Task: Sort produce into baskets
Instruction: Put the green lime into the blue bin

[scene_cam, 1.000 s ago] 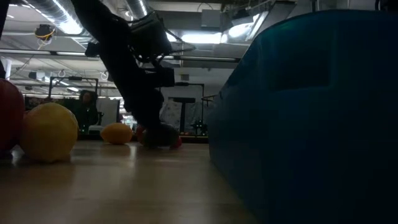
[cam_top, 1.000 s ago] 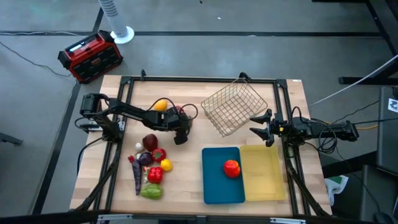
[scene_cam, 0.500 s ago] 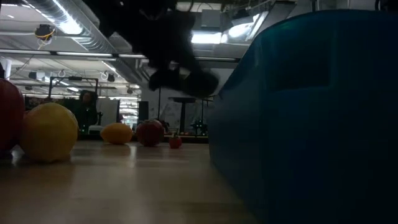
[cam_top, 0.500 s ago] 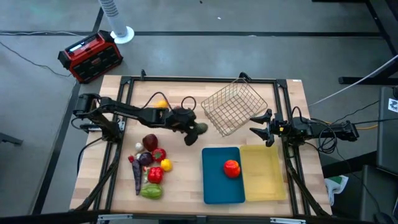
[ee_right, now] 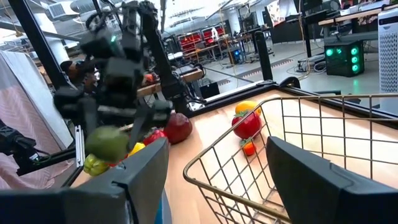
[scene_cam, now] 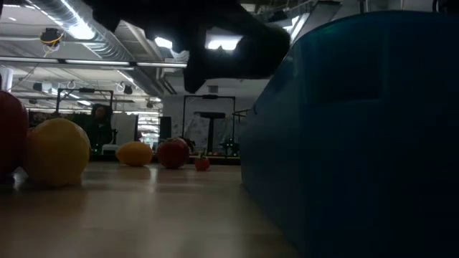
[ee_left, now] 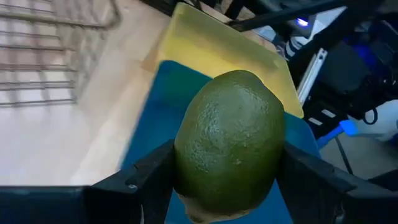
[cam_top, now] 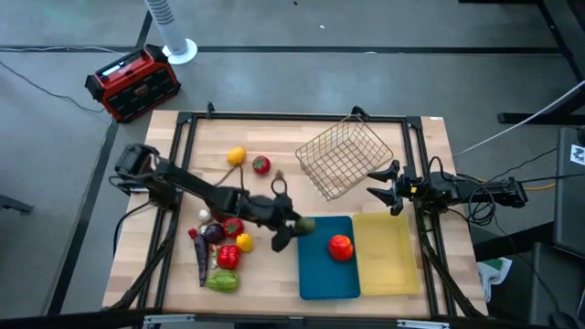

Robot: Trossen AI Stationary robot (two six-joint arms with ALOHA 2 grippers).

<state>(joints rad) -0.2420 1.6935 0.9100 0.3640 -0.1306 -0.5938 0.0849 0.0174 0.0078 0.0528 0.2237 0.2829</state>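
High view. Wooden table (cam_top: 274, 279) with a dark frame. Left gripper (cam_top: 294, 227) reaches in from 9 o'clock, clamped on a green lime (cam_top: 304, 224) at the left edge of the blue tray (cam_top: 315, 265). Inside that tray: one red-orange fruit (cam_top: 340, 246). Pale yellow tray (cam_top: 388, 256) touches it on the 3 o'clock side. Gold-coloured wire basket (cam_top: 343, 160) lies tilted toward 12 o'clock from the trays. Right gripper (cam_top: 382, 187) waits at 3 o'clock, jaws apart, holding nothing, just beside the basket. Produce cluster (cam_top: 219, 242) at 8 o'clock: red, yellow, green and dark purple pieces close together. An orange-yellow fruit (cam_top: 237, 155) and a red fruit (cam_top: 261, 164) sit near 11 o'clock. Red-and-black box (cam_top: 132, 82) on the floor beyond the table; its label is too small to read.

Low view. Blue tray wall (scene_cam: 358, 129) fills the 3 o'clock half. Yellow fruit (scene_cam: 56, 152) near, orange fruit (scene_cam: 135, 153) and red fruit (scene_cam: 173, 153) farther back. Dark arm overhead.

Left wrist view. Lime (ee_left: 230, 146) gripped between both fingers (ee_left: 143, 177), above the blue tray (ee_left: 161, 106), yellow tray (ee_left: 217, 37) beyond.

Right wrist view. Open fingers (ee_right: 140, 171) frame the basket rim (ee_right: 249, 162); the other arm carries the lime (ee_right: 107, 143). No legible writing anywhere.
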